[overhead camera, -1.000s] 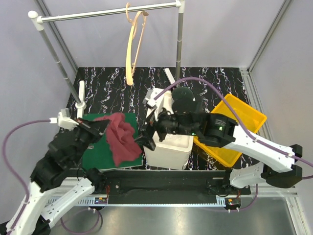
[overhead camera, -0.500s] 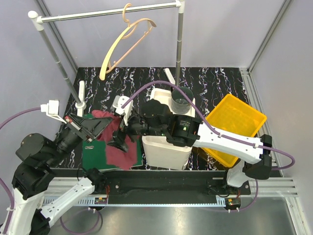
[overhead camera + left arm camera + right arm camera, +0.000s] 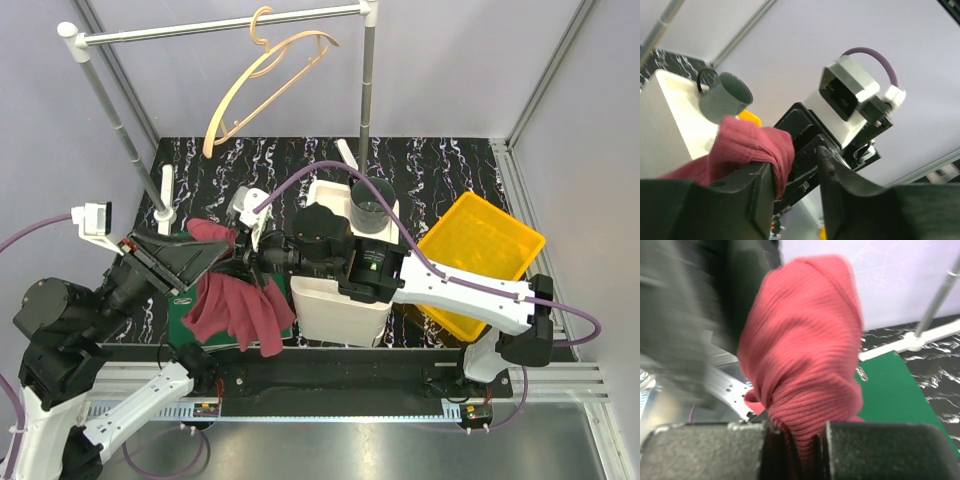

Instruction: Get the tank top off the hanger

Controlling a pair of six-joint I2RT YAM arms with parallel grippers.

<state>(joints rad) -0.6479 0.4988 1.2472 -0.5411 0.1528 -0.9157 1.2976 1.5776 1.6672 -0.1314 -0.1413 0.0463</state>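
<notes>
The maroon tank top [image 3: 240,305] hangs bunched between my two grippers, low at the front left and off the hanger. The tan wooden hanger [image 3: 262,90] hangs bare from the grey rail [image 3: 200,27], tilted. In the right wrist view my right gripper [image 3: 807,452] is shut on a fold of the tank top [image 3: 805,355]. My left gripper [image 3: 795,180] stands open with an empty gap between its fingers. The tank top [image 3: 750,145] lies draped over the top of the left gripper's left finger [image 3: 740,195]. From above, the two grippers meet at the cloth's upper edge.
A green mat [image 3: 895,385] lies under the cloth. A white box [image 3: 340,310] with a grey cup [image 3: 372,205] on it stands at the centre, and a yellow bin [image 3: 485,250] to the right. The rail's posts [image 3: 130,140] rise at the back left and back centre.
My right gripper has shut on the tank top. My left gripper's jaws have parted. The cloth has bunched and hangs lower toward the front; the bare hanger has swung and now hangs tilted.
</notes>
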